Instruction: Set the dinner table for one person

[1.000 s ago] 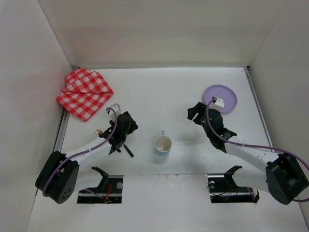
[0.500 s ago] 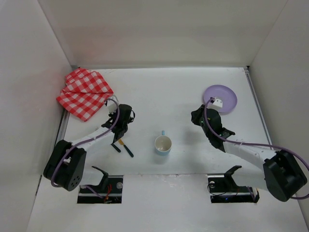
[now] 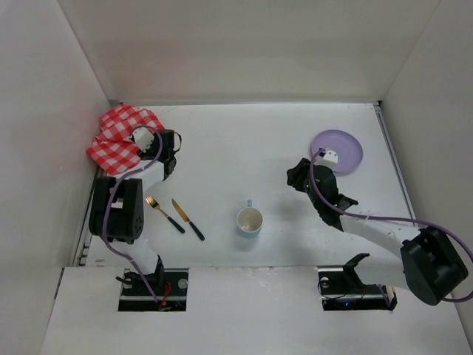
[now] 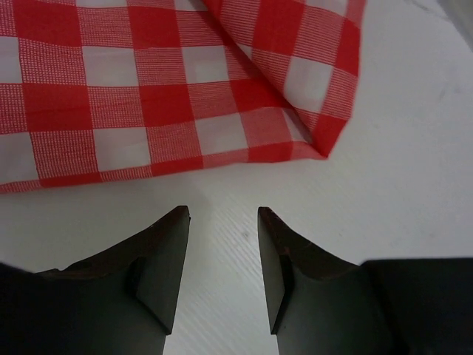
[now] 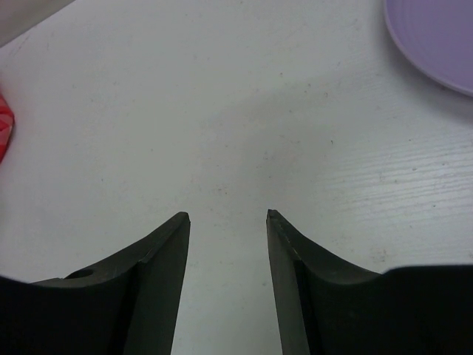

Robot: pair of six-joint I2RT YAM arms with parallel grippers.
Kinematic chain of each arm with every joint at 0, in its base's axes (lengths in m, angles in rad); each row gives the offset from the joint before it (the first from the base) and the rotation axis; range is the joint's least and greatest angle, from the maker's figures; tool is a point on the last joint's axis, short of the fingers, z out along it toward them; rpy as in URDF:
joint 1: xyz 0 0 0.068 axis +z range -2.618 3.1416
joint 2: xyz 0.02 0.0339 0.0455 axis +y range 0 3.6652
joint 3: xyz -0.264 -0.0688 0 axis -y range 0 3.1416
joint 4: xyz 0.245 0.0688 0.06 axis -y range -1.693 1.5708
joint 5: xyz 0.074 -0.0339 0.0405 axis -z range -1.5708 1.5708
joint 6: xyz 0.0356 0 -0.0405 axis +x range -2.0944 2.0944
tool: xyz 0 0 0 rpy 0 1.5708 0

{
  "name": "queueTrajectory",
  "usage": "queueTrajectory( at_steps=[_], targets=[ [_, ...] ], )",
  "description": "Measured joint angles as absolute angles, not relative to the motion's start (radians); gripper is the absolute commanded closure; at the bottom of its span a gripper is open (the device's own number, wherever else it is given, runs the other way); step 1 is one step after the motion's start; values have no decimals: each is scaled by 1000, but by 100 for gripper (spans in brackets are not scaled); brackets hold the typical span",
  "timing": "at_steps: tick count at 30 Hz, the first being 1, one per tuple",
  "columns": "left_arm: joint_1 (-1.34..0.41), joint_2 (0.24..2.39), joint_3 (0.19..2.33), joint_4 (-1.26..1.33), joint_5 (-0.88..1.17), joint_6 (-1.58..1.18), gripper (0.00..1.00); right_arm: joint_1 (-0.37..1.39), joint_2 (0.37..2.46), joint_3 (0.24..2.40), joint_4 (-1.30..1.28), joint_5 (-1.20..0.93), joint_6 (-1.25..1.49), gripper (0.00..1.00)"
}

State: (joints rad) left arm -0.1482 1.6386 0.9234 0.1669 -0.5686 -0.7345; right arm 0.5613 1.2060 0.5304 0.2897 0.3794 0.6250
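Crosswise, dinner table (image 3: 244, 148), long axis left-right

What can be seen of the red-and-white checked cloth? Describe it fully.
The checked cloth is thin woven fabric in red and white squares, folded into overlapping layers with one pointed corner showing. It lies flat at the far left corner of the white tabletop. The left arm hides part of its right side from above. The left pincer stands open just short of its edge, not touching it.

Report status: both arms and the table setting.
Left gripper open, empty, at the checked cloth. Right gripper open, empty, near purple plate. Fork, knife, cup down on dinner table. Nothing blocking.
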Motion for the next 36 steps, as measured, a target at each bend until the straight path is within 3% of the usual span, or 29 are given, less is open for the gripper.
queueTrajectory(
  at_steps=[10,24,36],
  targets=[
    [-50,1796,972,142,-524,-765,63,576,1252,549,291,361,620,51],
    [-41,1785,942,174,-607,-752,60,624,1314,585,289,351,596,41],
    [-20,1703,875,310,-606,-756,70,632,1335,600,289,340,590,40]
  ],
)
